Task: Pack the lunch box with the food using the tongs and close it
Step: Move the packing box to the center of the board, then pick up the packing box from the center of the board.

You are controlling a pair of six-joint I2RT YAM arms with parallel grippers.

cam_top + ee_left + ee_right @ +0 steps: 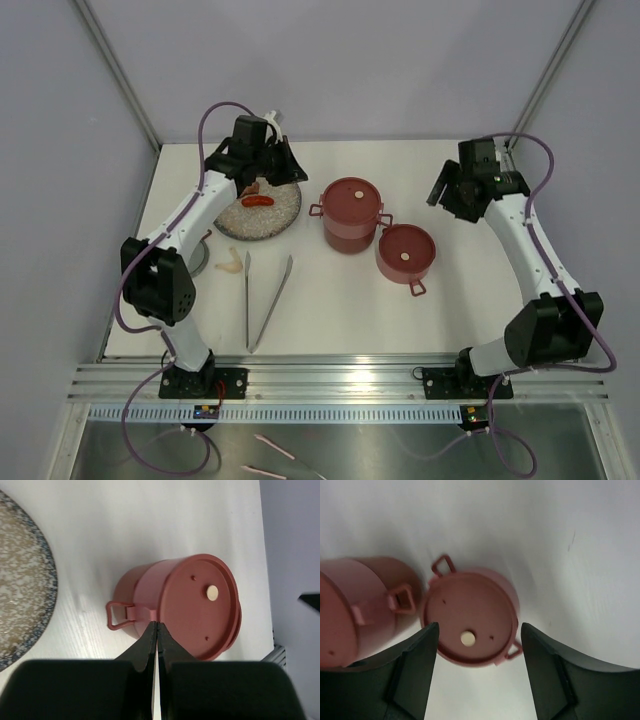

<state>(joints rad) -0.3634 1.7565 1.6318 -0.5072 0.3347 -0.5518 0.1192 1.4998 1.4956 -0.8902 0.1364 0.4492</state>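
Closest to the lens in the left wrist view, the left gripper has its two dark fingers pressed flat together with nothing between them. From overhead it hangs above the 2 o'clock rim of the speckled grey plate, which sits at about 10 o'clock on the bench. The right gripper stands wide open and empty, raised at about 2 o'clock and touching nothing.

The lunch box is round, dark red plastic, in two separate parts near the middle of the bench: a tall stack and, just beside it at its 4 o'clock, a short tier. Each part is covered by a flat red disc lid with a pale round stud off its centre, and small loop handles stick out at the sides. In the right wrist view the short tier shows below and between the open fingers.

One pair of tongs lies flat at 7 o'clock, silvery and V-shaped, with its joined end toward the near edge; neither gripper touches it.

Two pieces of food show on the plate, a red piece and a brown piece just beyond it. Whether more lies under the left gripper I cannot tell. One pale curved piece rests on the bench between plate and tongs
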